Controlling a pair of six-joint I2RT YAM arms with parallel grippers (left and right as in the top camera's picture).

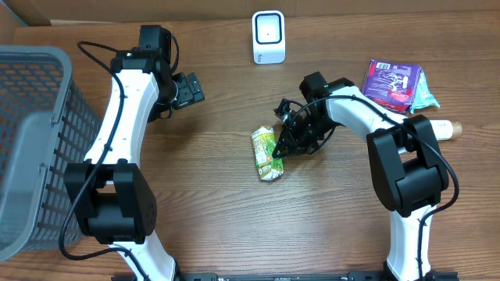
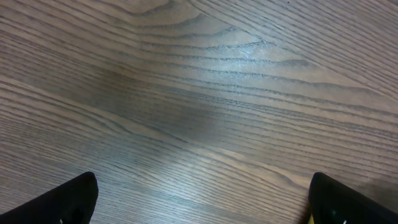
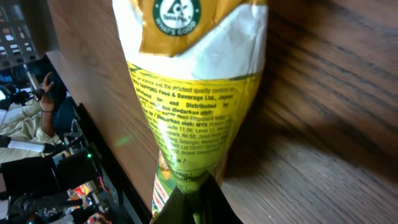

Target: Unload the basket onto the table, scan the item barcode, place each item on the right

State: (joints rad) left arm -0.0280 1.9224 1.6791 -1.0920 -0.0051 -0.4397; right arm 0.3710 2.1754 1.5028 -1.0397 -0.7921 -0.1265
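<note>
Centre frame: right end effector (image 1: 280, 154) clamped on one end of the green-yellow drink carton (image 1: 264, 147), lying on the wood surface (image 1: 219, 203) well below the white scanner (image 1: 268, 37) at top centre; left end effector (image 1: 191, 89) wide open, idle; grab done, lift & scan not yet.

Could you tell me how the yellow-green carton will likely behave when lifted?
Probably holds its shape: the carton looks like stiff board. Pinched only at its tapered end by the right gripper, it may tilt or swing.
</note>
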